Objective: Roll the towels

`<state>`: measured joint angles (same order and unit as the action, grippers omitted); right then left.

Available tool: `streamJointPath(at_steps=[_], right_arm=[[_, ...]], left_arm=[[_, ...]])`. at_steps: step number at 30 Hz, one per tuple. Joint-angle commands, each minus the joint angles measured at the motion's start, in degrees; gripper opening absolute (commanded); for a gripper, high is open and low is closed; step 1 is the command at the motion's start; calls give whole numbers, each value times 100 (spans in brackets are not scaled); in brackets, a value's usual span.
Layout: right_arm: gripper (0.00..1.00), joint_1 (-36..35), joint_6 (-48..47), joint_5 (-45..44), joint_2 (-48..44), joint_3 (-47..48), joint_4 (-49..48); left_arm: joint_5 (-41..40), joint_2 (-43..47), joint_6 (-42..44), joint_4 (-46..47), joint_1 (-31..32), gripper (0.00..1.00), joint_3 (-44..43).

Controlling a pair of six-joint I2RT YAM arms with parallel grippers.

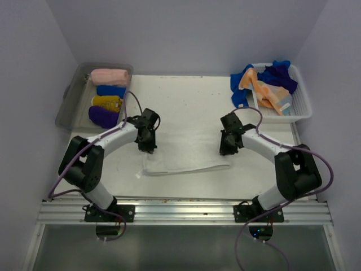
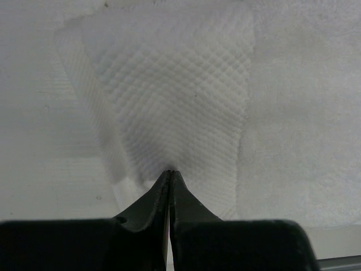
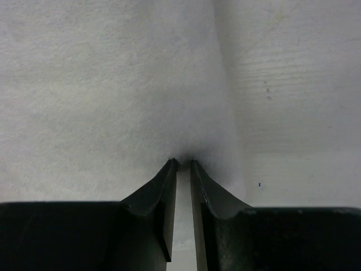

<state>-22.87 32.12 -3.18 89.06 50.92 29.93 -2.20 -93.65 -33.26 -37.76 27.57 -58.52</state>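
Currently: four rolls [image 1: 110,90] in tub [image 1: 66,104]; my left gripper [image 2: 170,171] clamped on white towel [image 1: 189,161], unrolled; right gripper part open; basket pile [image 1: 265,84] left.

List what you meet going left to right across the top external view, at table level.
grey tub holding rolled towels → left fingers → middle of the white towel → right fingers → white basket holding loose towels
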Motion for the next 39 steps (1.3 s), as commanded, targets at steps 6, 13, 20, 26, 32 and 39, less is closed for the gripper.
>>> streamJointPath(at_steps=[6,13,20,26,32,39], right_arm=[[24,-428,110,-675,-1197,455,795],[23,-525,427,-122,-776,-599,-21],[23,-551,278,-620,-959,-92,495],[28,-218,-372,-807,-575,1269,514],[26,-60,-637,-570,1006,2333,303],[24,222,-637,-429,2115,2748,241]], left_arm=[[-168,373,206,-566,20,6,-1029],[580,269,301,13,20,7,-389],[527,-32,346,76,20,5,-246],[501,575,285,-337,20,9,-923],[738,619,22,-180,134,8,-285],[783,323,-419,366,134,8,403]])
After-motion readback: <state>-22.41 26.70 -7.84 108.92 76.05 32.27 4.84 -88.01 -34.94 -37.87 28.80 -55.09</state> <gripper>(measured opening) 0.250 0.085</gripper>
